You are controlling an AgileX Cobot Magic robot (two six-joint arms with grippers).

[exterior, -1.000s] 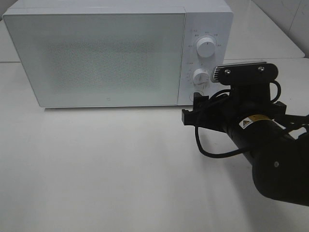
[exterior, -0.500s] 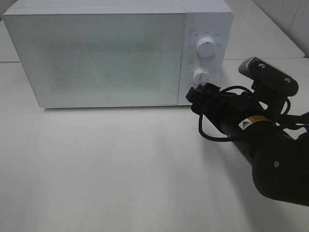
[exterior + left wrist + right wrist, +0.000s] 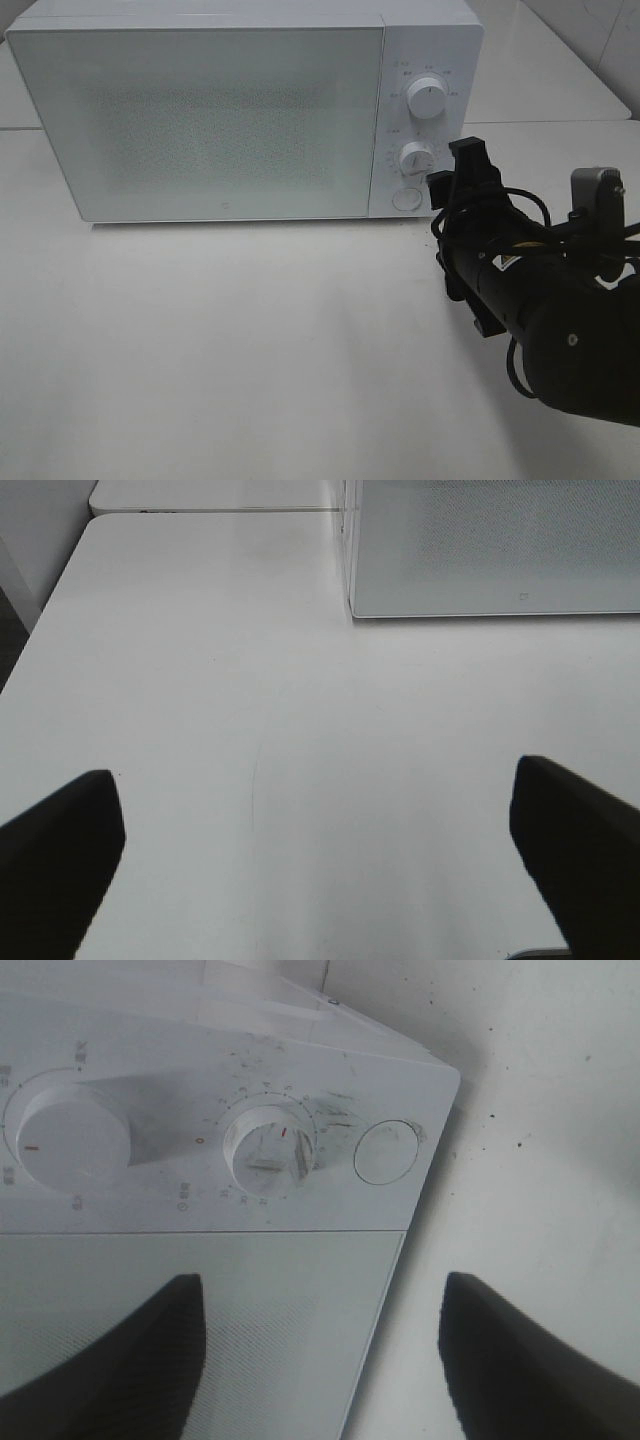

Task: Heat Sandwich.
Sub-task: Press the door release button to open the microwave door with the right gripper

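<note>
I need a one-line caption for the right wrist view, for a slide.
Open right hand facing the control panel of the white microwave, lower dial and round button just ahead.

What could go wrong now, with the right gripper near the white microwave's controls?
The right gripper, jaws apart, is close to the lower white round knob and the flat round white button below it; it might nudge the knob by mistake. The white box-shaped microwave is shut and no sandwich is visible, so it could perhaps run empty.
</note>
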